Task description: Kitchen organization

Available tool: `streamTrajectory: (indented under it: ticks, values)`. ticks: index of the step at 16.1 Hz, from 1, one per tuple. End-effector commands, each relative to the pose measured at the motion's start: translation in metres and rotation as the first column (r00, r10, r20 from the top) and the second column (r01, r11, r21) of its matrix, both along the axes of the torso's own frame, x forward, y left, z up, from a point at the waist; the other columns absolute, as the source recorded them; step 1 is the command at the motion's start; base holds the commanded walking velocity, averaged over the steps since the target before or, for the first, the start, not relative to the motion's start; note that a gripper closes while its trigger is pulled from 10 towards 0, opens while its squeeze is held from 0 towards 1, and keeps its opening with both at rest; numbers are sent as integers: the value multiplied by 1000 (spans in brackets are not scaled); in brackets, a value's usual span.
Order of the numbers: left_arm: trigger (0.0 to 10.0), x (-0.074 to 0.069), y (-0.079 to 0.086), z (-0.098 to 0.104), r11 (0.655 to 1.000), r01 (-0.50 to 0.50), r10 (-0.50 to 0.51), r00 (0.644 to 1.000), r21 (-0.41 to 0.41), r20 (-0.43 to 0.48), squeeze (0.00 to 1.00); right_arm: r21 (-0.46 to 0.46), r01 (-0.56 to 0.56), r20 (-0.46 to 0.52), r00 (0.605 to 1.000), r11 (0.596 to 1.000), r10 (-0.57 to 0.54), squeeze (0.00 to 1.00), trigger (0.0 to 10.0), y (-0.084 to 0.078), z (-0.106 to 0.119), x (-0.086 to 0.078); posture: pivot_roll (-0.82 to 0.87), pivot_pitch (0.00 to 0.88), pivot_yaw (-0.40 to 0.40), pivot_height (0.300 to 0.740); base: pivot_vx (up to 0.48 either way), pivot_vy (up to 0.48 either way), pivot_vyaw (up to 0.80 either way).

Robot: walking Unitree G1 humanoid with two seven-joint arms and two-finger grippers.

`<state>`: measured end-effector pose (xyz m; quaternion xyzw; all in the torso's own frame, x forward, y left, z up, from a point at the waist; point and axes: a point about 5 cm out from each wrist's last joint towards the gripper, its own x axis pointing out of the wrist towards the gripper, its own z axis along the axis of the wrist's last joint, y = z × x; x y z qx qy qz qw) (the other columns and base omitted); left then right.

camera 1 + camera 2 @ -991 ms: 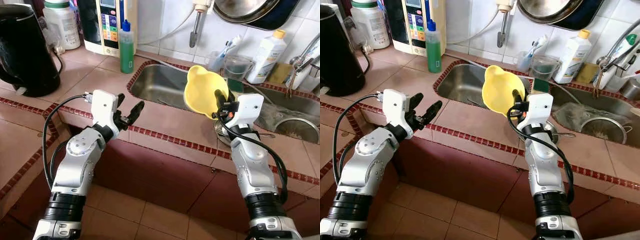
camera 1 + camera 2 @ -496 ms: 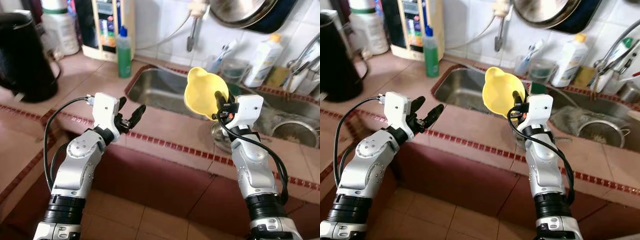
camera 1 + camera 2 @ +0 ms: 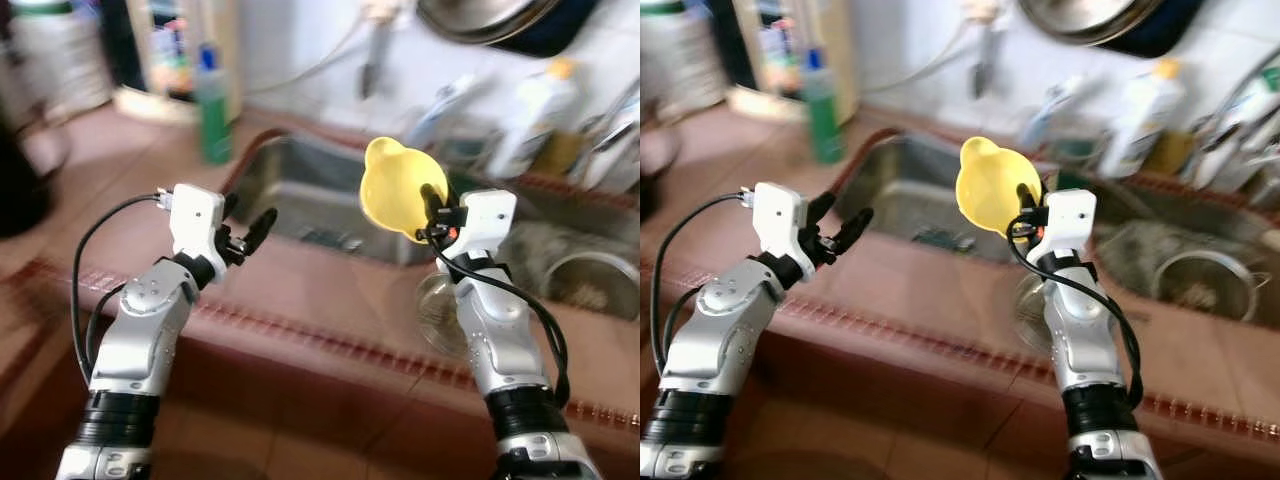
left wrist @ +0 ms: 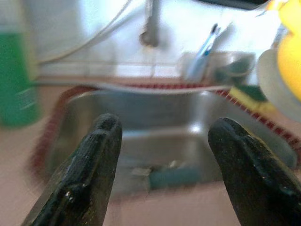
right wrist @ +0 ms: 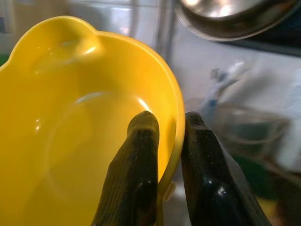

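At 9 o'clock of the blurred head view, the left gripper [image 3: 252, 228] is held above the tiled counter [image 3: 330, 290], fingers [image 4: 89, 165] spread apart with nothing between them, aimed toward the sink [image 3: 310, 190]. A green bottle [image 3: 211, 105] is seen at 11 o'clock to the left of the sink. At 1 o'clock, the yellow bowl [image 3: 393, 187] is held tilted above the sink, its rim pinched by the right gripper [image 5: 170, 141], one finger inside and one outside.
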<state>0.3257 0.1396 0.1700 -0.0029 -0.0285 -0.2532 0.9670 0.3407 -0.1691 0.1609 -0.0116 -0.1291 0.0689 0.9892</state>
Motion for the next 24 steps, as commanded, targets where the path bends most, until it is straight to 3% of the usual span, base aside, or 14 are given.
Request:
streamTrajectory:
  ticks: [1, 4, 9, 13, 16, 18, 24]
  values:
    - [10000, -1, 4, 5, 1000, -7, 7, 1000, 19, 18, 0, 10, -8, 32, 999, 1000, 8, 0, 10000, 3, 9, 3, 1, 0, -75, 740, 480, 0, 0]
    - [10000, -2, 5, 5, 1000, -11, 10, 1000, 19, 15, 0, 9, -11, 31, 999, 1000, 11, 0, 10000, 4, 9, 3, 4, 0, -74, 740, 440, 0, 0]
    - [10000, -1, 3, 3, 1000, -22, 22, 1000, 8, -7, 0, 16, -5, 8, 1000, 1000, 5, 0, 10000, 3, 6, 4, 3, 0, -72, 740, 0, 0, 0]
    - [10000, -4, -5, 1, 994, 1, 3, 999, 106, -35, 0, 44, 65, -131, 990, 997, -58, 0, 10000, -5, -9, 10, 0, 0, -72, 740, 0, 0, 0]
    - [10000, -12, -18, -3, 986, 66, -55, 996, 152, -72, 0, 35, 143, -211, 968, 989, -133, 0, 10000, -17, -16, 13, -6, 0, -70, 740, 0, 0, 0]
    - [10000, -26, -32, -3, 971, 162, -150, 986, 178, -78, 0, 70, 195, -303, 938, 978, -165, 0, 10000, -32, -24, 15, -7, 0, -70, 740, 0, 0, 0]
    - [10000, -38, -50, 0, 957, 237, -223, 970, 169, -96, 0, 45, 208, -366, 914, 977, -177, 0, 10000, -44, -28, 18, -10, 14, -63, 740, 0, 0, 0]
